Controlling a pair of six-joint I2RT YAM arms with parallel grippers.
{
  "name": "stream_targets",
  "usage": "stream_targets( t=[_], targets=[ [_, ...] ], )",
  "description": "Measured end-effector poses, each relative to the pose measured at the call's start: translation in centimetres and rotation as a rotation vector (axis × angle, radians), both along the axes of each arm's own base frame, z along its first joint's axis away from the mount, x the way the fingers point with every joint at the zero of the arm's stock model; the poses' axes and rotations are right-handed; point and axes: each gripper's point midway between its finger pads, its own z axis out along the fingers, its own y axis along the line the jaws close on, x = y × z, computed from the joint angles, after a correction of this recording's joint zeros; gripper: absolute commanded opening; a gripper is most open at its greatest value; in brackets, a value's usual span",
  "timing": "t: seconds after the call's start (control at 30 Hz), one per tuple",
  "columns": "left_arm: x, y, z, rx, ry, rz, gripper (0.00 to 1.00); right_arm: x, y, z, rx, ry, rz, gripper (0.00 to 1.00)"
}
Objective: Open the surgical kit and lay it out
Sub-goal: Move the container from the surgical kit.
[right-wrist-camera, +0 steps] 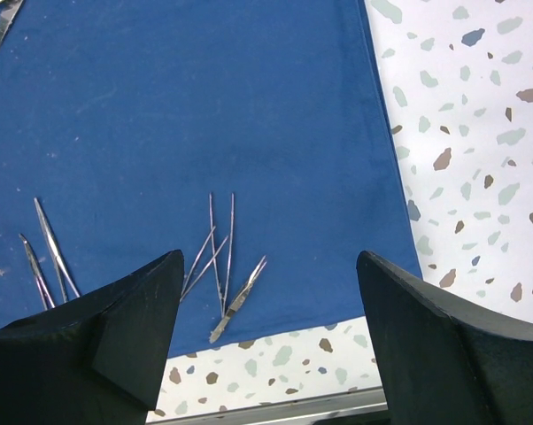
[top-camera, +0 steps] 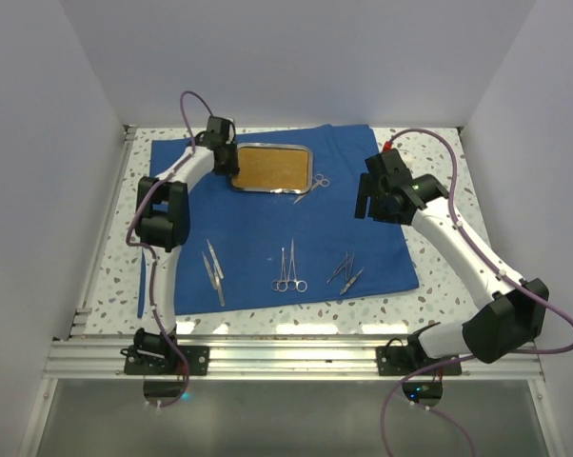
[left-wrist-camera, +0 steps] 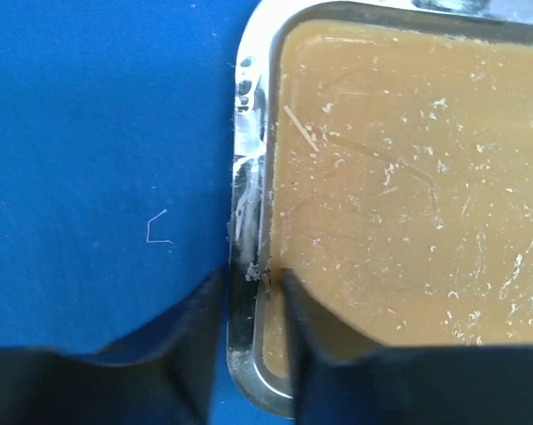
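Observation:
The royal-blue cloth (top-camera: 363, 238) lies spread flat on the table. At its far edge sits the steel tray (top-camera: 272, 168) with an orange-brown inside. My left gripper (top-camera: 231, 164) stands at the tray's left end; in the left wrist view the gripper (left-wrist-camera: 253, 283) is shut on the tray's rim (left-wrist-camera: 246, 177), one finger outside over the cloth (left-wrist-camera: 98, 133) and one inside. Scissors (top-camera: 312, 185) lie right of the tray. Tweezers (top-camera: 213, 269), ring-handled clamps (top-camera: 288, 271) and more tweezers (top-camera: 345, 273) lie along the near side. My right gripper (top-camera: 363, 200) hovers open above the cloth's right part, holding nothing.
The right wrist view shows the right gripper (right-wrist-camera: 268, 266) over the cloth's near right corner, with tweezers (right-wrist-camera: 220, 266) and clamp tips (right-wrist-camera: 45, 257) below it. Speckled tabletop (top-camera: 439, 171) borders the cloth. A thin blue strip (top-camera: 142, 286) lies at the left. White walls enclose three sides.

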Motion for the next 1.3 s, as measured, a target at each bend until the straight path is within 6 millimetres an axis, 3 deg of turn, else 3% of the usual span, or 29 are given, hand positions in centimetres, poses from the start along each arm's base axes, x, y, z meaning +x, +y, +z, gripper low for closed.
stream_targets(
  t=[0.07, 0.1, 0.47, 0.6, 0.73, 0.97, 1.03, 1.07, 1.13, 1.17, 1.3],
  targets=[
    [0.0, 0.0, 0.0, 0.003, 0.0, 0.001, 0.14, 0.0, 0.0, 0.0, 0.0, 0.0, 0.0, 0.83],
    [-0.1, -0.1, 0.0, 0.01, 0.001, 0.0, 0.0, 0.0, 0.0, -0.1, -0.001, 0.001, 0.0, 0.82],
    [0.0, 0.4, 0.4, 0.03, -0.004, 0.009, 0.0, -0.4, -0.2, -0.6, -0.005, 0.009, 0.002, 0.82],
    [-0.1, 1.5, 0.7, 0.029, -0.001, 0.025, 0.0, -0.1, 0.0, -0.5, -0.003, -0.001, 0.008, 0.82],
    [-1.0, 5.1, 1.3, 0.028, 0.012, 0.084, 0.0, 0.6, 0.5, -0.8, 0.001, 0.01, 0.026, 0.83],
    [-2.1, 15.6, 3.6, 0.044, -0.01, 0.264, 0.0, 4.6, 3.1, -0.7, 0.035, -0.003, 0.061, 0.83],
    [-2.2, 17.9, 4.0, 0.046, -0.018, 0.306, 0.12, 6.2, 4.2, -0.8, 0.056, -0.012, 0.073, 0.83],
    [-2.3, 19.0, 4.0, 0.048, -0.017, 0.326, 0.38, 7.0, 4.6, -1.0, 0.059, -0.014, 0.075, 0.83],
    [-2.6, 20.6, 4.0, 0.062, -0.015, 0.355, 0.58, 8.7, 5.7, -1.8, 0.076, -0.01, 0.081, 0.82],
    [-2.8, 21.2, 3.9, 0.066, -0.013, 0.368, 0.64, 9.5, 6.2, -2.4, 0.082, -0.003, 0.078, 0.82],
    [-2.9, 21.9, 4.0, 0.071, -0.012, 0.39, 0.66, 12.7, 8.7, -5.8, 0.141, 0.04, 0.059, 0.81]
  ],
)
